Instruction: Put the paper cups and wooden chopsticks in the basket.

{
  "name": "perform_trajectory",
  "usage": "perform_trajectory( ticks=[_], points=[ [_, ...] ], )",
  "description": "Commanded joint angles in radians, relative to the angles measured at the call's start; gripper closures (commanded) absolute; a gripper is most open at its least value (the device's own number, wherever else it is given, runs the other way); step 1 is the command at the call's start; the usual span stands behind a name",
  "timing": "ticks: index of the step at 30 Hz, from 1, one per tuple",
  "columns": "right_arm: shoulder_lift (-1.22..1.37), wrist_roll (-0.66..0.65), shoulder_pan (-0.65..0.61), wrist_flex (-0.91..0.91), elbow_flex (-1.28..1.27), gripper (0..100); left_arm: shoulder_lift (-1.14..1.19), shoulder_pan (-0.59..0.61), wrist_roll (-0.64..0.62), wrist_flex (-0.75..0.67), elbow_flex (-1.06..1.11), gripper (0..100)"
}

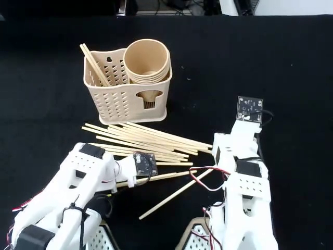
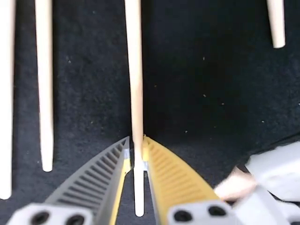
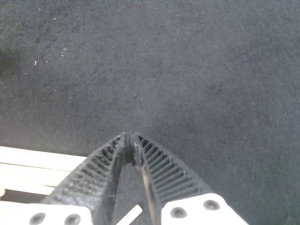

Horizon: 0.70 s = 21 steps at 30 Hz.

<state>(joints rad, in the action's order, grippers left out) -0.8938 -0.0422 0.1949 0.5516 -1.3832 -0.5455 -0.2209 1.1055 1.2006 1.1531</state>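
Left claw [image 2: 136,140]: I see it clenched on one pale wooden chopstick [image 2: 135,70], which runs straight up the frame from between the grey and yellow fingers. High view: the loose heap of wooden chopsticks [image 1: 145,139] lies mid-frame. The beige perforated plastic basket [image 1: 125,101], upper left, holds the stacked tan paper cups [image 1: 146,60]. Right claw [image 3: 130,140]: pinched closed on nothing, above the black cloth [image 3: 187,70].
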Motion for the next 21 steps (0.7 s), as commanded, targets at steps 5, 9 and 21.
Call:
perform_trajectory(
  ticks=[5, 9, 21],
  points=[
    [-0.021, -0.012, -0.012, -0.025, 0.008, 97.7, -0.015, 0.059, 0.008, 0.12, -0.122, 97],
    [-0.021, -0.012, -0.012, -0.025, 0.008, 97.7, -0.015, 0.09, 0.023, 0.172, -0.182, 97],
    [-0.022, -0.012, -0.012, -0.025, 0.008, 97.7, -0.009, -0.016, -0.058, -0.058, -0.041, 94]
  ],
)
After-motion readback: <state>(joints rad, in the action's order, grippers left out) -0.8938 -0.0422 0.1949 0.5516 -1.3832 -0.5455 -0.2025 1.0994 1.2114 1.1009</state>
